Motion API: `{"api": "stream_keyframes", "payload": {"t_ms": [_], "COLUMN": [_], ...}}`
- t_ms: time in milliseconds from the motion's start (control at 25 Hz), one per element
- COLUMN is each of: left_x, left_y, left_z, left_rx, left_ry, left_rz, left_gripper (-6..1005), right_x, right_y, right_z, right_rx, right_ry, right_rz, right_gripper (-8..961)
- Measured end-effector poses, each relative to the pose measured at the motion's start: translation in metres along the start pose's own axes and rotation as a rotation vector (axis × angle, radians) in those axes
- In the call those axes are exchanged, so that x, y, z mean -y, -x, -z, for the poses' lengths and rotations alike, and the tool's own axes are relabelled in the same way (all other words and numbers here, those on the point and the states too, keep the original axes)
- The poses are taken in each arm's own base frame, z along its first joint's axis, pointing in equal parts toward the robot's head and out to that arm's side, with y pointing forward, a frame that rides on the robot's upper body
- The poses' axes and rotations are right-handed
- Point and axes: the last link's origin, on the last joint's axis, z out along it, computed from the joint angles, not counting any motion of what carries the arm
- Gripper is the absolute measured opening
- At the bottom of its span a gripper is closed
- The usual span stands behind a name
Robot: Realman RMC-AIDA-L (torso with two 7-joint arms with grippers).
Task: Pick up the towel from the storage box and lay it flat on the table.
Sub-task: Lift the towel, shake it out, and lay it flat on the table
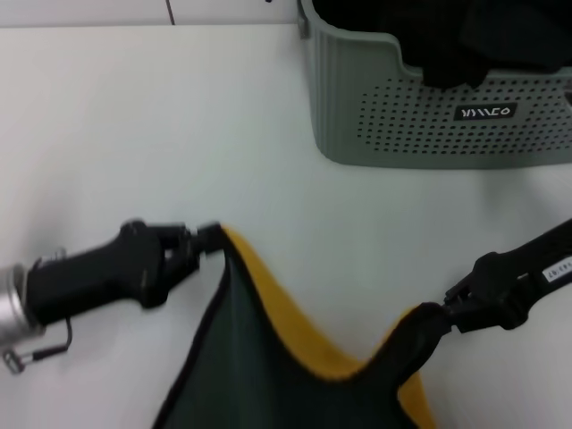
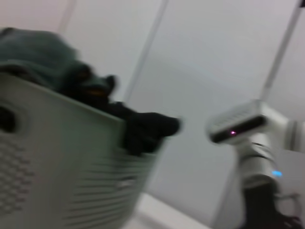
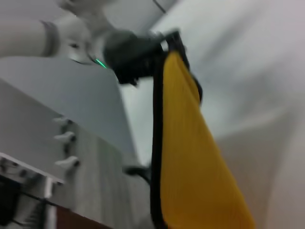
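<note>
One towel [image 1: 268, 375], green and yellow, was in view, near one storage box [image 1: 429, 125] that stood on one table [image 1: 134, 134]. Inside that box lay one heap of black fabric [image 1: 447, 40]. Two grippers appeared: left gripper [image 1: 210, 237] and right gripper [image 1: 438, 315].

Table [image 1: 134, 125] bare at left; storage box [image 1: 429, 107] blocks far right.

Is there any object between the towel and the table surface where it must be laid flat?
Nothing visible. The left gripper and right gripper hold the towel by its corners above bare table; the storage box stands farther back.
</note>
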Motion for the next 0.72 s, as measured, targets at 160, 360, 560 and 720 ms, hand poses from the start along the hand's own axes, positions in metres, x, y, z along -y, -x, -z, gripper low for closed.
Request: {"api": "stream_keyframes", "payload": {"t_ms": [160,360,560,720], "left_x": [0.021,0.039,0.049,0.055], "left_y": [-0.004,-0.01,-0.012,-0.008], "left_z": [-0.006,-0.013,-0.017,-0.019], "left_rx": [0.012,0.026,0.028,0.051], "left_ry": [-0.112,-0.191,-0.25,-0.289], "left_rz": [0.007,0.024,0.021,0.027], "left_gripper": [54,55,57,58], "right_x": [0.013,0.027,0.037,0.044], "right_y": [0.005,0.022,0.037,0.048], "right_z": [0.001,0.004,0.004,0.005], "right_rx": [-0.072,-0.185,-0.252,-0.266], "right_ry": [-0.099,-0.234,-0.355,-0.434], "right_rz": [-0.036,-0.045,-0.03,-0.013], "right_gripper": [23,23,23,23]}}
